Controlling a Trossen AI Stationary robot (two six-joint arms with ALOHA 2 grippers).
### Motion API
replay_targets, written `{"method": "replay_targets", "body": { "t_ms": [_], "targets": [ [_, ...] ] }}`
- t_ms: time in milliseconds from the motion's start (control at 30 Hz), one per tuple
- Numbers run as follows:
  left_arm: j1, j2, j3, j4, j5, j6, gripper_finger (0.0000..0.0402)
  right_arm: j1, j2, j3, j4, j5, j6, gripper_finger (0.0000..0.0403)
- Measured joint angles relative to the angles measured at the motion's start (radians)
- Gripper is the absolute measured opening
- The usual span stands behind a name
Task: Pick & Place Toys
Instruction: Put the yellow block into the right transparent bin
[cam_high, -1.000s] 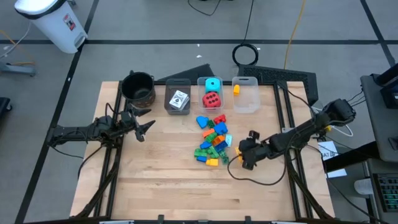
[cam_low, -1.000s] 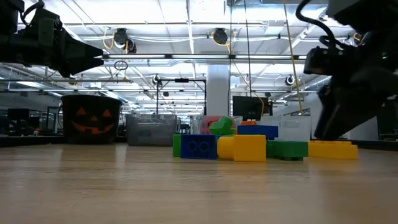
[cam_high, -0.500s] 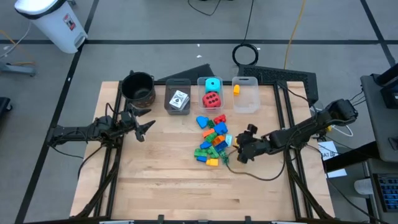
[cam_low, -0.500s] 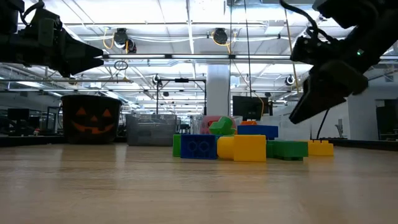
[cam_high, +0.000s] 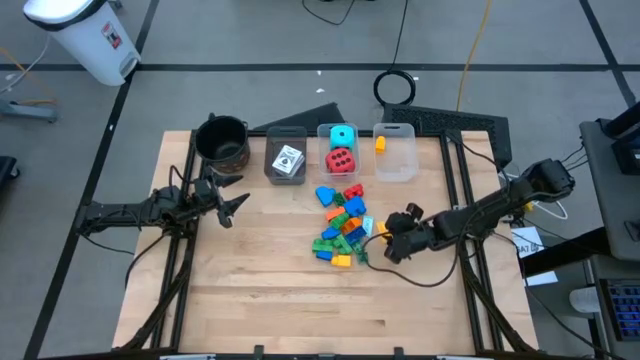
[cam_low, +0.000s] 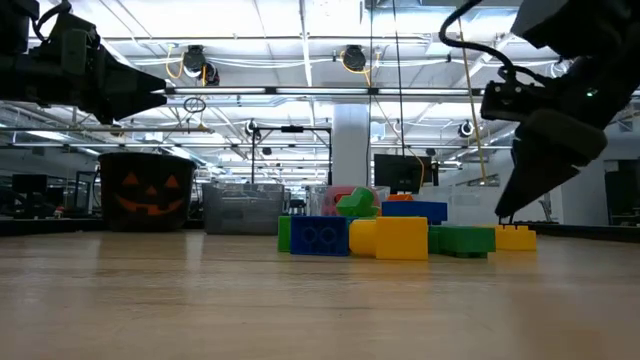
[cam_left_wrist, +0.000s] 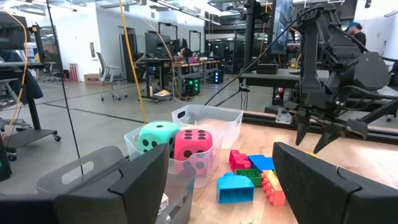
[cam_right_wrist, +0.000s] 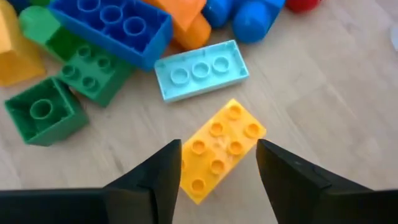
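The toys are a pile of small coloured bricks (cam_high: 340, 225) at mid-table, with one yellow brick (cam_right_wrist: 231, 130) lying flat beside a pale blue one (cam_right_wrist: 200, 70). My right gripper (cam_right_wrist: 217, 148) is open and slants down over the yellow brick, one finger on each side, not touching it. In the low view the right gripper (cam_low: 505, 212) hangs just above that yellow brick (cam_low: 515, 238). My left gripper (cam_high: 236, 206) waits open at the table's left.
Along the far edge stand a black pot (cam_high: 223, 140), a grey bin (cam_high: 287, 176) with white cards, a clear bin (cam_high: 322, 150) with a cyan and a red dotted cube, and a clear bin (cam_high: 398, 165) with one orange brick. Bare wood lies toward the near edge.
My right gripper has rolled about its own pointing line and shifted slightly toward the pile. In the low view its fingers were down at the yellow brick and now hang just above it. The brick shows shorter there than before.
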Motion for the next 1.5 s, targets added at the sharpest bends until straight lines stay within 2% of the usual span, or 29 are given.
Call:
{"method": "replay_targets", "body": {
  "t_ms": [133, 300, 467, 600, 800, 900, 1067, 1233, 1433, 1500],
  "targets": [
    [0.000, 0.000, 0.000, 0.000, 0.000, 0.000, 0.0292, 0.021, 0.004, 0.000, 0.014, 0.000, 0.001, 0.0223],
    [0.000, 0.000, 0.000, -0.001, 0.000, 0.000, 0.0292, 0.015, 0.048, -0.032, 0.063, 0.004, 0.102, 0.0251],
    [0.000, 0.000, 0.000, -0.005, 0.000, 0.000, 0.0292, -0.002, 0.115, -0.068, 0.181, -0.003, 0.100, 0.0249],
    [0.000, 0.000, 0.000, -0.002, 0.000, 0.000, 0.0292, -0.007, 0.136, -0.079, 0.201, -0.015, 0.043, 0.0238],
    [0.000, 0.000, 0.000, -0.001, 0.000, 0.000, 0.0292, -0.009, 0.112, -0.083, 0.216, -0.026, -0.144, 0.0213],
    [0.000, 0.000, 0.000, -0.001, 0.000, 0.000, 0.0292, -0.012, 0.089, -0.085, 0.211, -0.042, -0.143, 0.0191],
    [0.000, 0.000, 0.000, 0.000, 0.000, 0.000, 0.0292, -0.038, 0.066, -0.085, 0.210, -0.130, -0.064, 0.0122],
    [0.000, 0.000, 0.000, 0.001, 0.000, 0.000, 0.0292, -0.040, 0.040, -0.085, 0.209, -0.159, -0.052, 0.0049],
    [0.000, 0.000, 0.000, 0.000, 0.000, 0.000, 0.0292, -0.057, -0.075, -0.085, 0.212, -0.147, -0.057, 0.0042],
    [0.000, 0.000, 0.000, 0.000, 0.000, 0.000, 0.0292, -0.073, -0.129, -0.085, 0.214, -0.111, -0.075, 0.0043]
  ]
}}
